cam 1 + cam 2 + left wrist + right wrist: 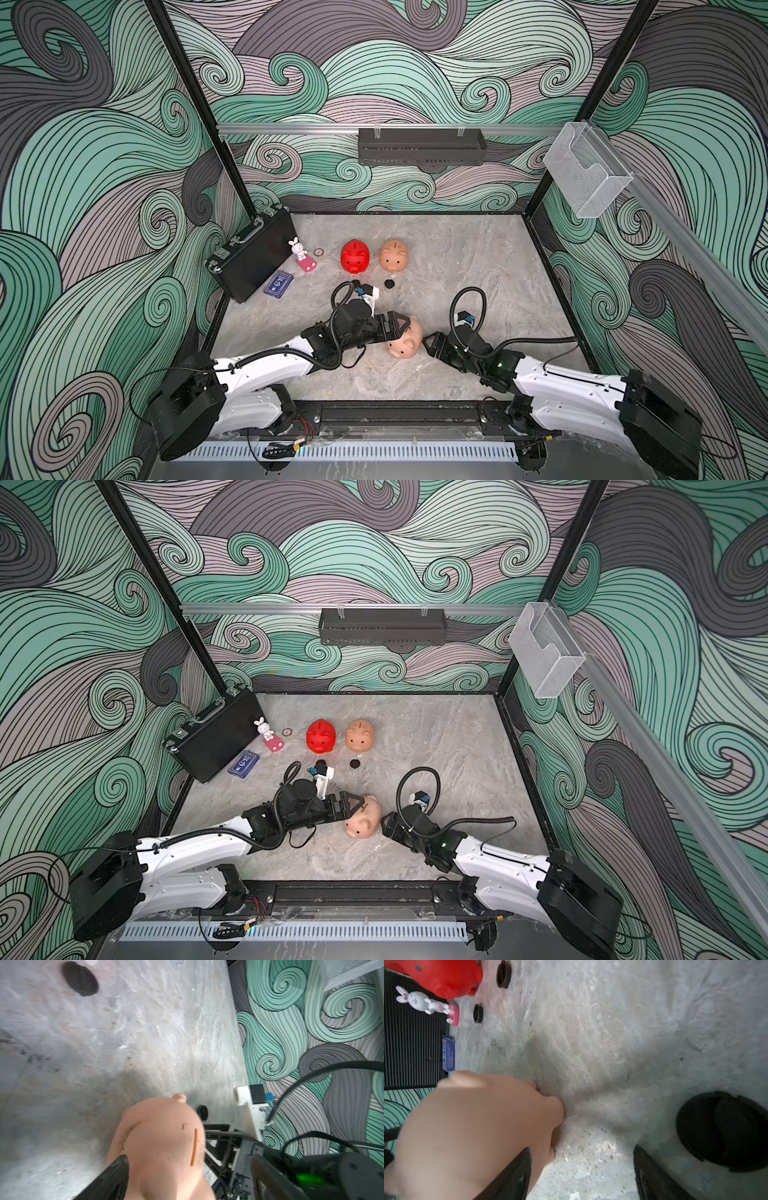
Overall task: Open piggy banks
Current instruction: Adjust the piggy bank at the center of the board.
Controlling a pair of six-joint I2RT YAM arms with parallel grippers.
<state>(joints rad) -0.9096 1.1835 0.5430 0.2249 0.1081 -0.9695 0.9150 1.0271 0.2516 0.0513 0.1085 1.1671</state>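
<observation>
The near pig (405, 343) hides one finger of the left hand (401, 328), which straddles it; the right hand (581, 1172) gapes empty beside it.

A robot test cell in a lab is showing here, not a home; printed swirl-pattern walls (83, 174) are closing in a small marble-look tabletop (457, 266) inside a black metal frame (187, 104). Two white arms are reaching in from a base rail (399, 415); an aluminium rail (291, 129) is carrying a black tray (422, 151) and a clear bin (586, 174).
</observation>
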